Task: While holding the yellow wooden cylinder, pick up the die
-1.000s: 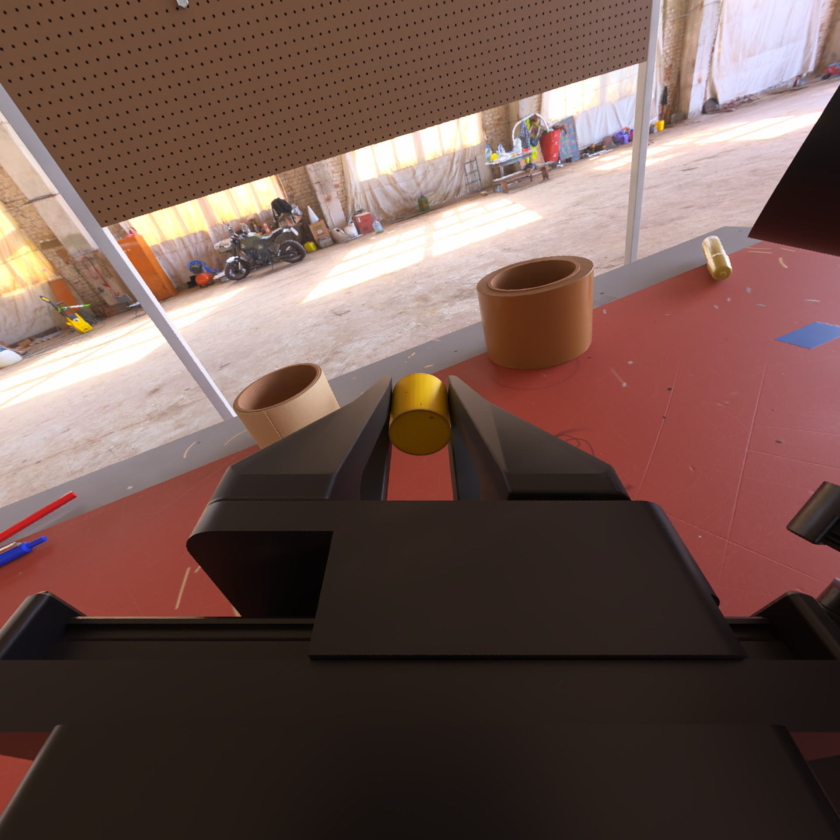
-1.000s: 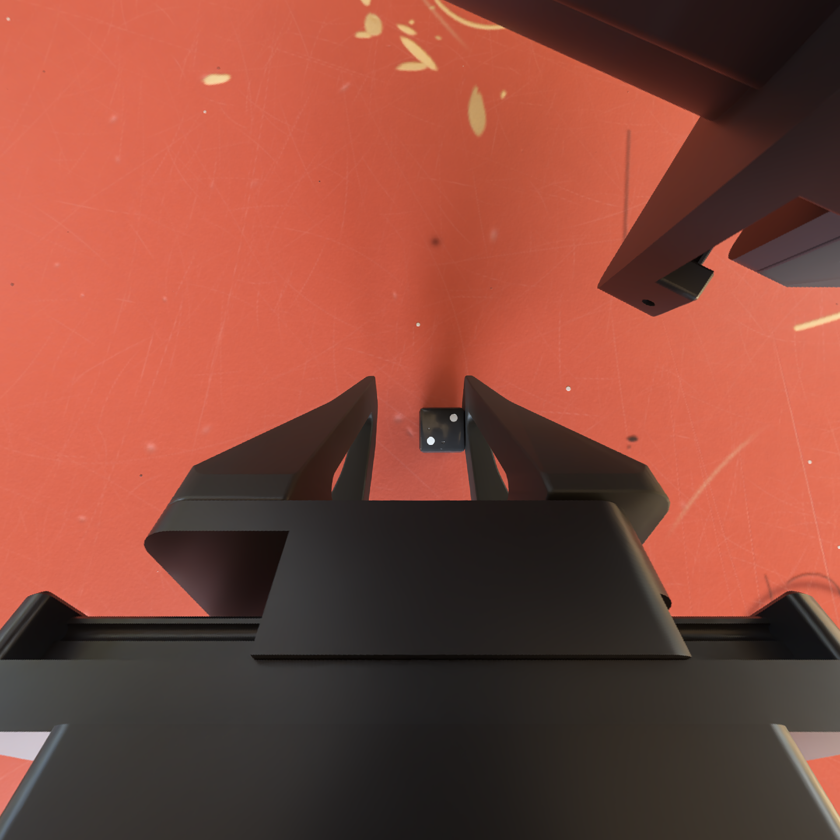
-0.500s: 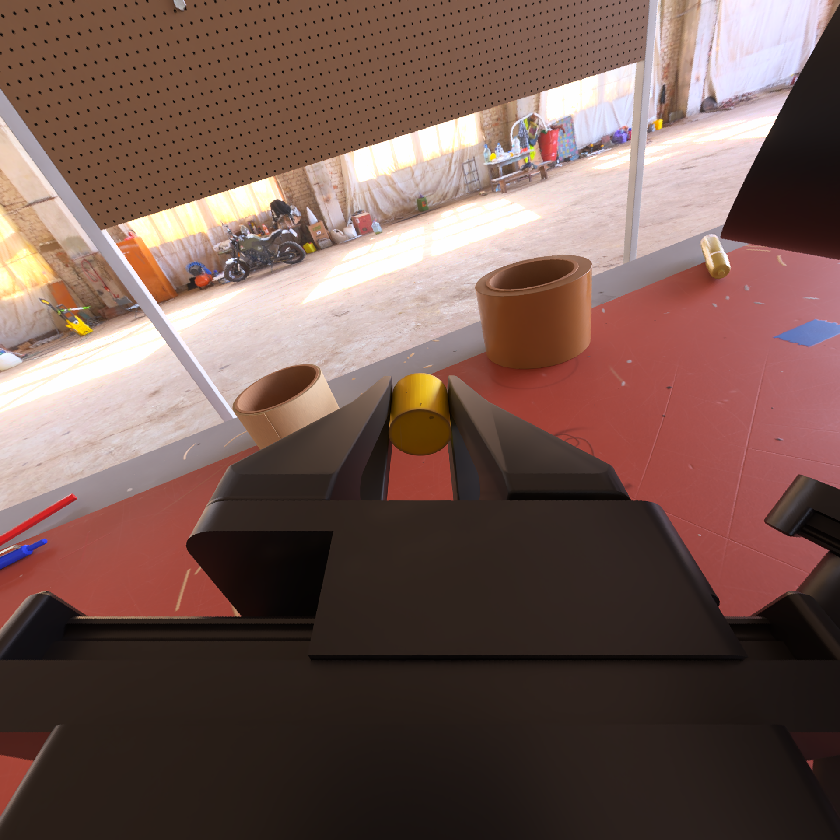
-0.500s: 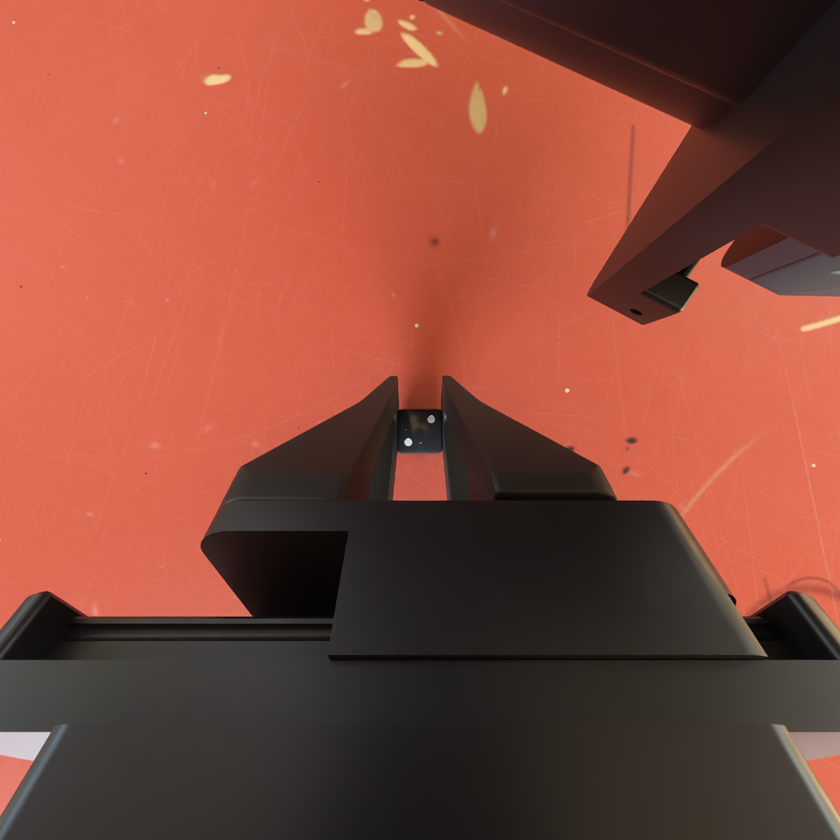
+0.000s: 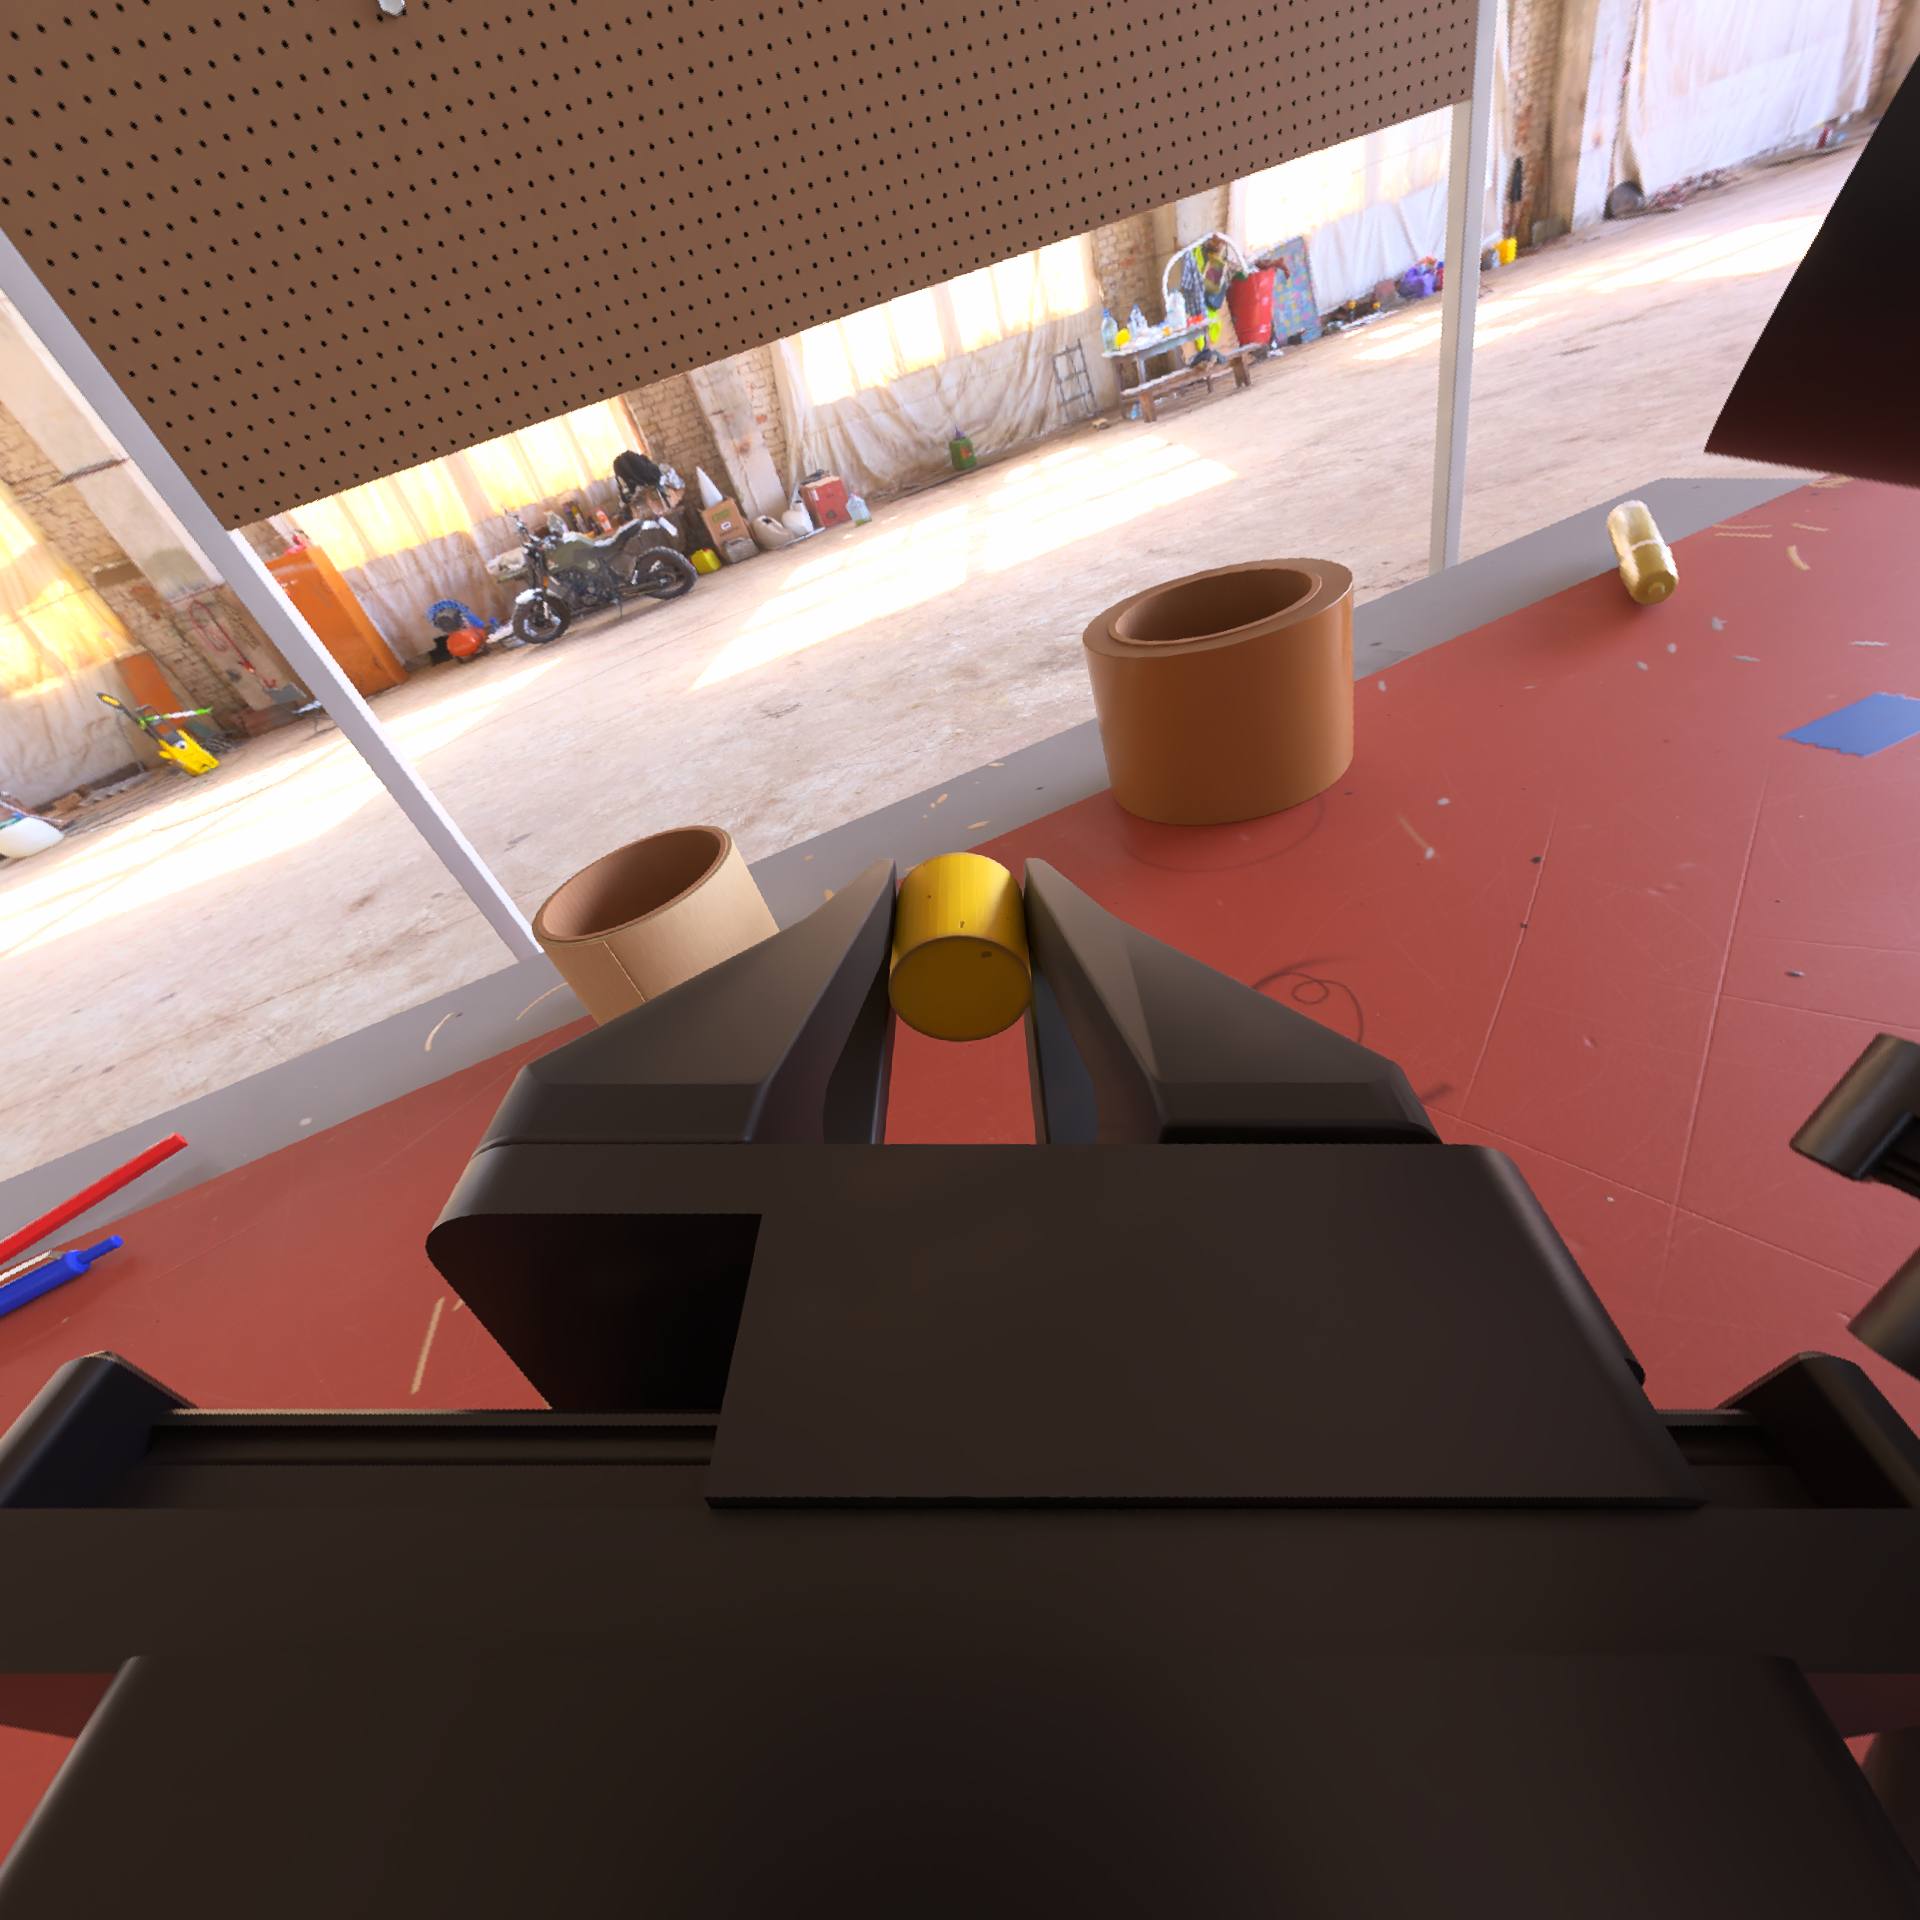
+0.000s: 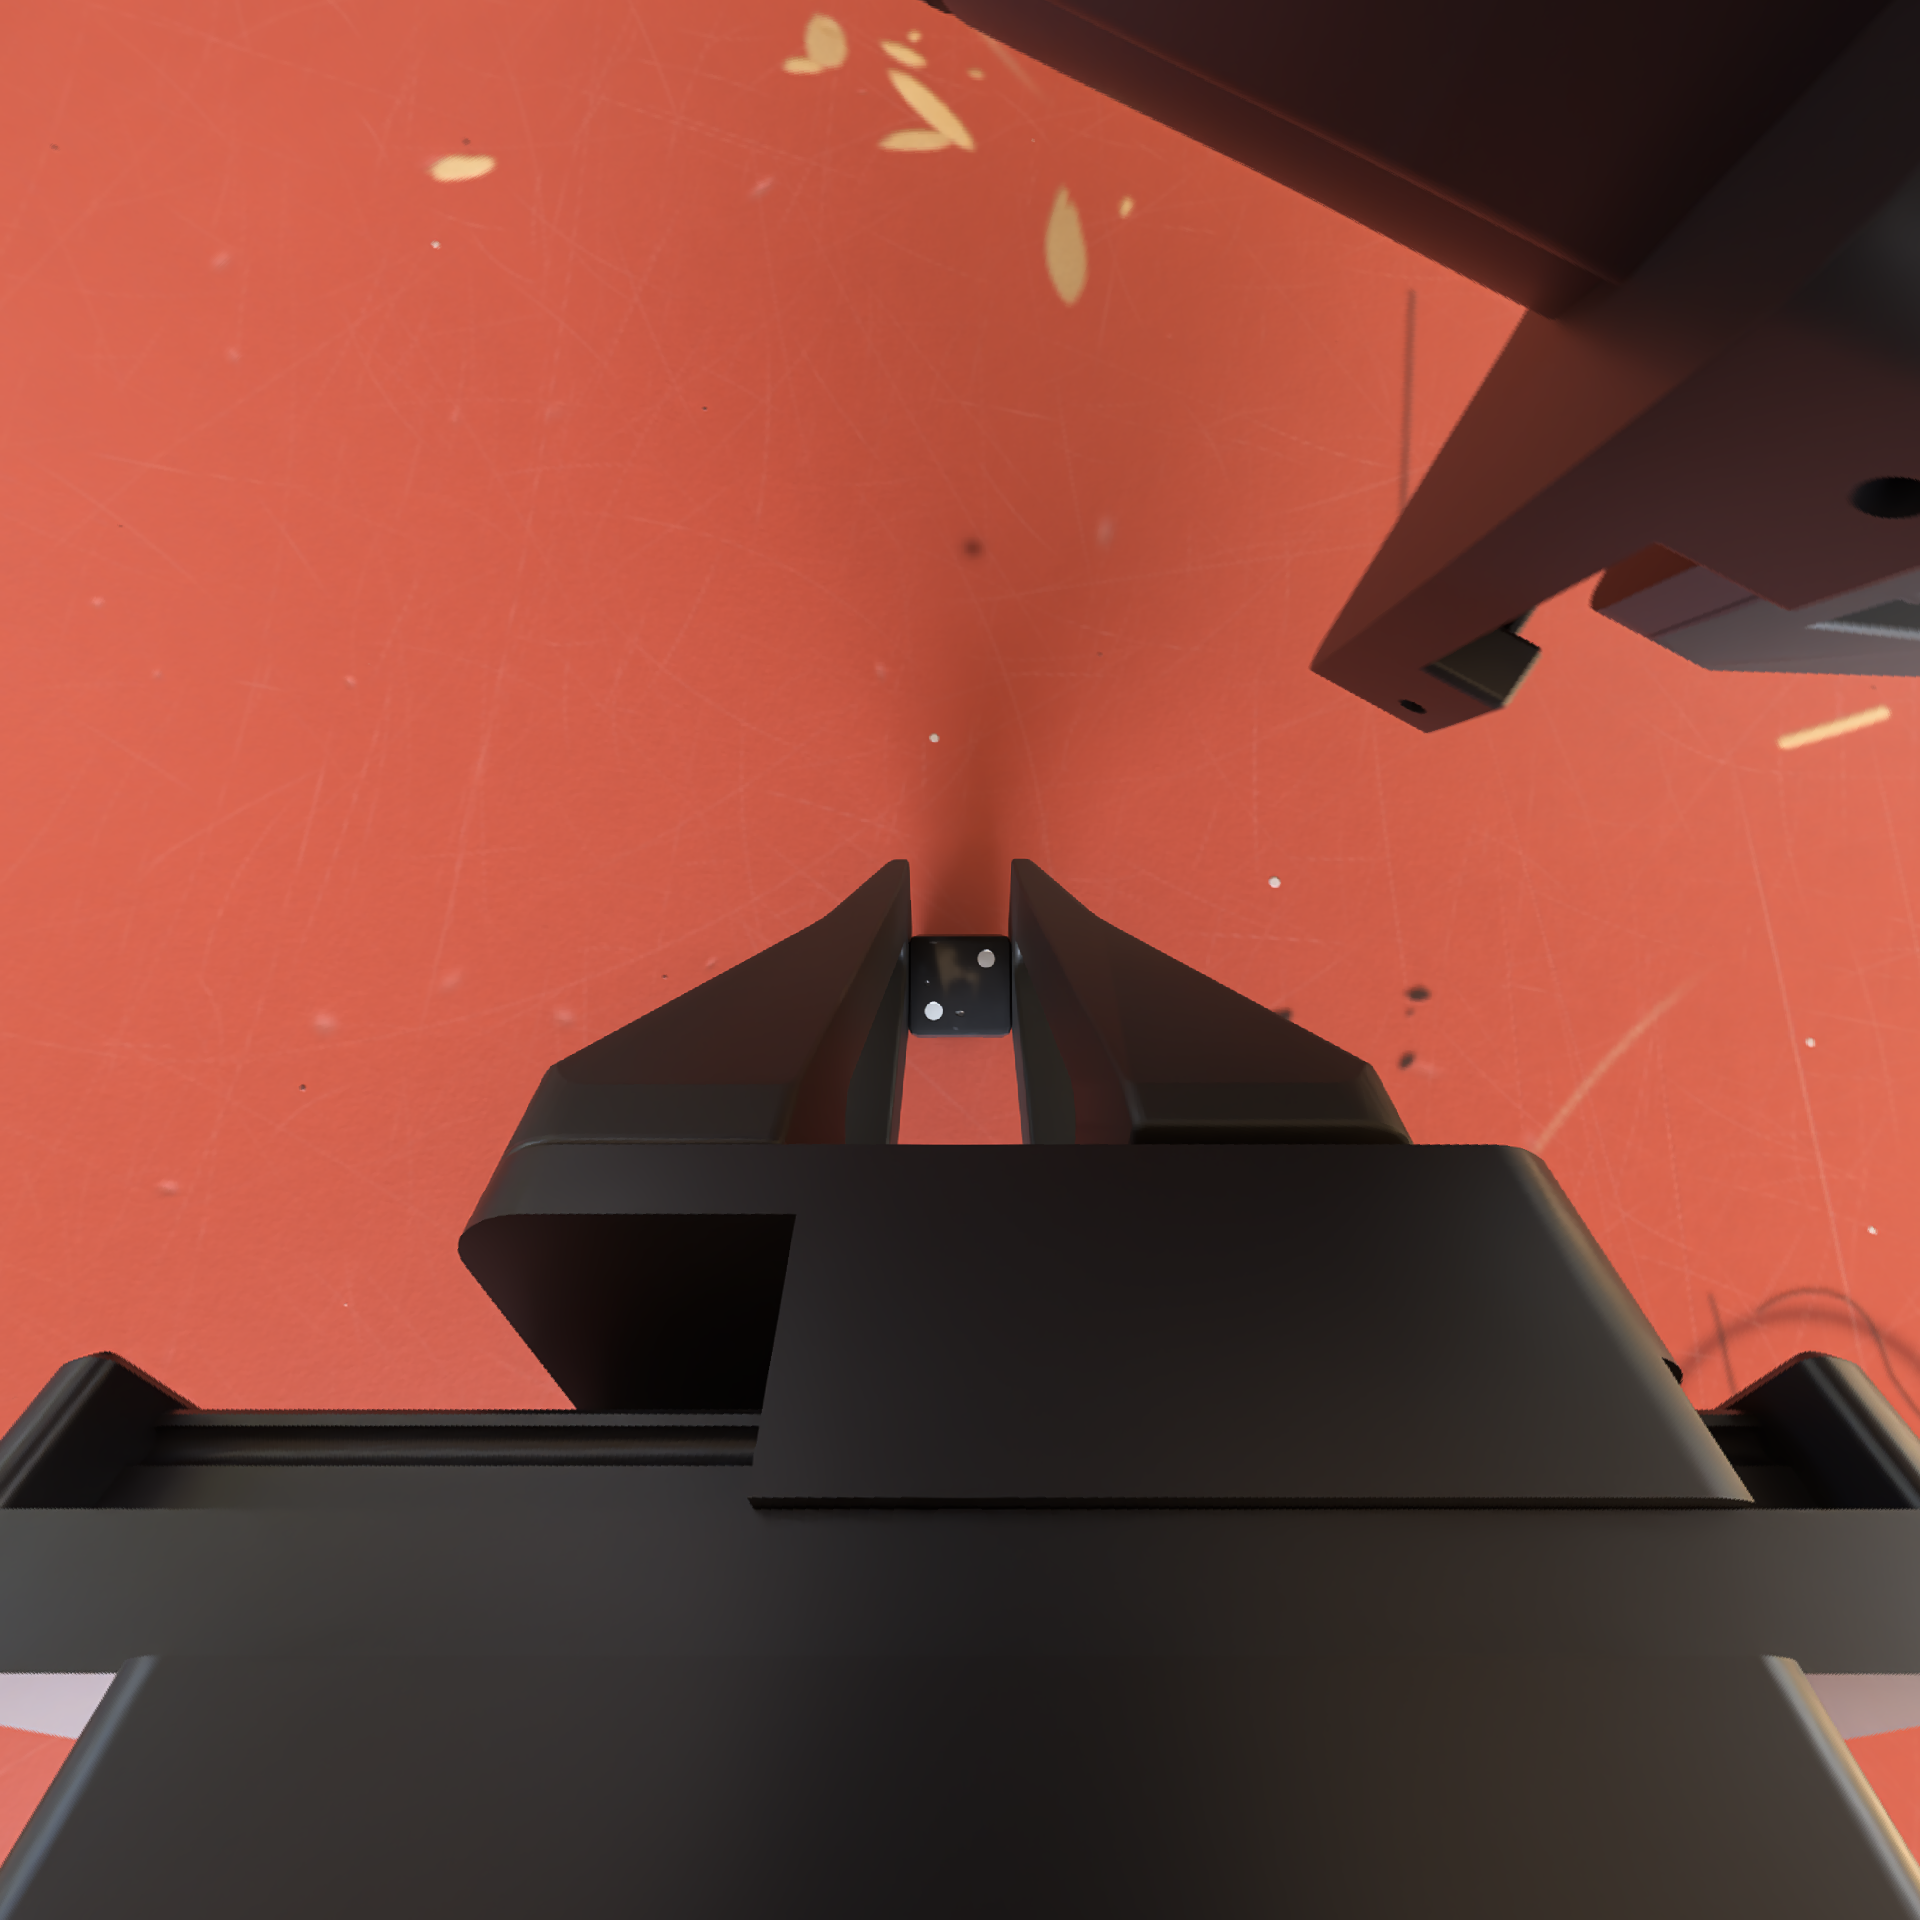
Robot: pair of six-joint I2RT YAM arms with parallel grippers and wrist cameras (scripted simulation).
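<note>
My left gripper (image 5: 960,914) is shut on the yellow wooden cylinder (image 5: 958,945), holding it above the red table (image 5: 1558,987) with its round end facing the camera. In the right wrist view, my right gripper (image 6: 960,904) points straight down at the red table (image 6: 520,623) and is shut on the small black die (image 6: 958,985), which shows two white dots on its top face. Both fingers touch the die's sides. Part of the left arm (image 6: 1621,436) hangs at the upper right of that view.
A brown tape roll (image 5: 1221,691) and a paler cardboard roll (image 5: 655,930) stand near the table's far edge. A small yellow bottle (image 5: 1642,551) lies far right. A blue patch (image 5: 1860,724) and red and blue pens (image 5: 73,1226) lie at the sides.
My right gripper's fingers have closed from open around the die to shut on it. The left gripper keeps its hold on the cylinder. The other arm has shifted in each view.
</note>
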